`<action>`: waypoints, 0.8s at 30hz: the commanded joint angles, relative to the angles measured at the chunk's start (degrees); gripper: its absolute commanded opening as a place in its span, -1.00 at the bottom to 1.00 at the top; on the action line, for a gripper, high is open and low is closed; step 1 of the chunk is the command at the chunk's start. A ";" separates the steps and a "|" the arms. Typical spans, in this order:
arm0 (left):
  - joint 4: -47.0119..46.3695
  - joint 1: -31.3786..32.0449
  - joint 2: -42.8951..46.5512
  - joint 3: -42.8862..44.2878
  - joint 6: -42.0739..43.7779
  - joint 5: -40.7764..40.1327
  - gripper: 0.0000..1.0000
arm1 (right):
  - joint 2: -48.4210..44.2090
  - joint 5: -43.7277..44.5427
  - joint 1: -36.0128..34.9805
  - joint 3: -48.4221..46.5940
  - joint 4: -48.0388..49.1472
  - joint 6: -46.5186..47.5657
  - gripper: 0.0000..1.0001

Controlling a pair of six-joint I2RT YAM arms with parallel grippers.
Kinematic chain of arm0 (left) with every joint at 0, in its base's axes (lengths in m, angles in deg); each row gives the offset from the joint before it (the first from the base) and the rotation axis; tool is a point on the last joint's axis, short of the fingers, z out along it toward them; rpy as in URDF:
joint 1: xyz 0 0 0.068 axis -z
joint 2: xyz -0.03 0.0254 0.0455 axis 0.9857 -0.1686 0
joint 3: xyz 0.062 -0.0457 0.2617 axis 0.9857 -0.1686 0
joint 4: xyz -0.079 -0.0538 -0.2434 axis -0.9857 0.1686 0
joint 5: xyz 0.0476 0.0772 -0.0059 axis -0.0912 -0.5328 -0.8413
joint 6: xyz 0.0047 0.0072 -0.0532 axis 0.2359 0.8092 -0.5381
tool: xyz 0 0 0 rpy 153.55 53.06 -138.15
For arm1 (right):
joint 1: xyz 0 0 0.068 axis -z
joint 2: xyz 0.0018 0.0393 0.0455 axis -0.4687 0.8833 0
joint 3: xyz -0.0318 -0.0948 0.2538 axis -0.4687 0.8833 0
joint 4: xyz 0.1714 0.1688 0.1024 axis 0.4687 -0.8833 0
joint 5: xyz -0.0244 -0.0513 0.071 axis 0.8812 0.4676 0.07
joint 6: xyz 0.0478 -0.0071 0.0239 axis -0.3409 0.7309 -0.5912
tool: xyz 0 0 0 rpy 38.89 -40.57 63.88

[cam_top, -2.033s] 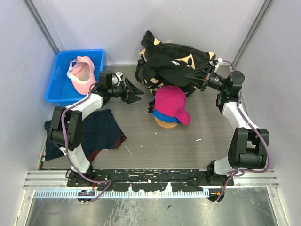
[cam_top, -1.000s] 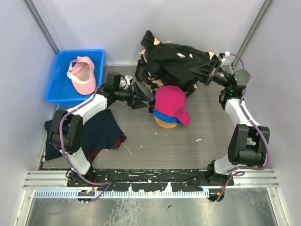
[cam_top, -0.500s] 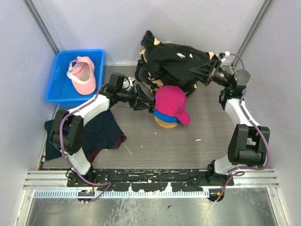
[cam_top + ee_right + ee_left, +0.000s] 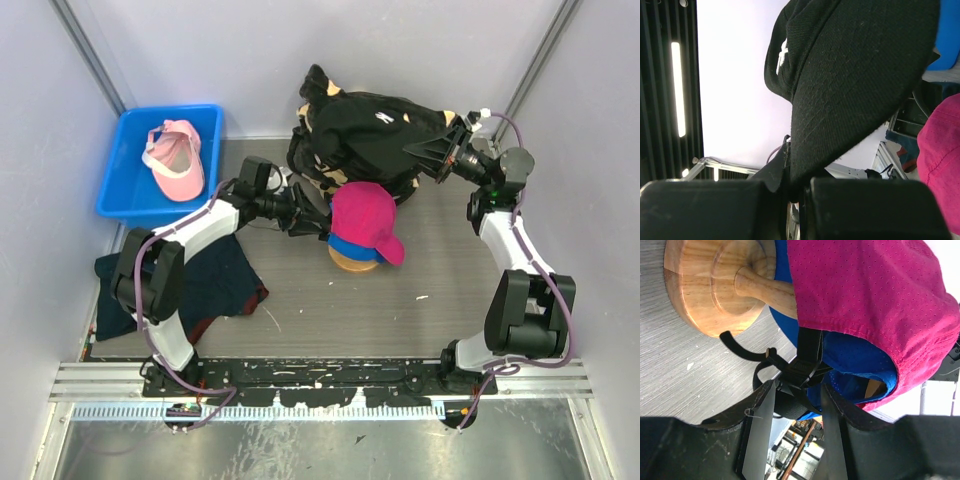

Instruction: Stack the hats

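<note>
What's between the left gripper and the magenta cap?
A black strap with buckle, running from the magenta cap into the open left gripper; left wrist view shows it.

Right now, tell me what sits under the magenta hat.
A royal blue hat, mostly covered, on a wooden stand. The magenta hat hides the stand's top.

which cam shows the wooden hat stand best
Left wrist: the wooden stand fills the upper left, round base and post visible by the magenta cap. Top external shows only a sliver of its base. Right wrist misses it.
</note>
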 commanded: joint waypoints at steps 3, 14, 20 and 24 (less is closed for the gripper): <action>1.11 0.52 -0.50 2.07 0.89 -0.62 -0.19 | -4.18 0.42 0.20 0.02 2.15 2.05 -0.98; 3.36 0.46 -1.44 0.10 5.93 -1.71 -0.90 | -6.69 -0.50 -0.56 1.67 -6.22 8.08 -0.98; 5.30 0.43 -3.70 -0.81 9.92 -2.41 -0.94 | -9.74 -1.25 -1.46 2.11 -22.24 20.93 -0.98; 7.31 0.35 -4.86 -0.32 12.13 -3.34 -0.94 | -11.49 -1.07 -1.94 0.60 -36.63 31.83 -0.98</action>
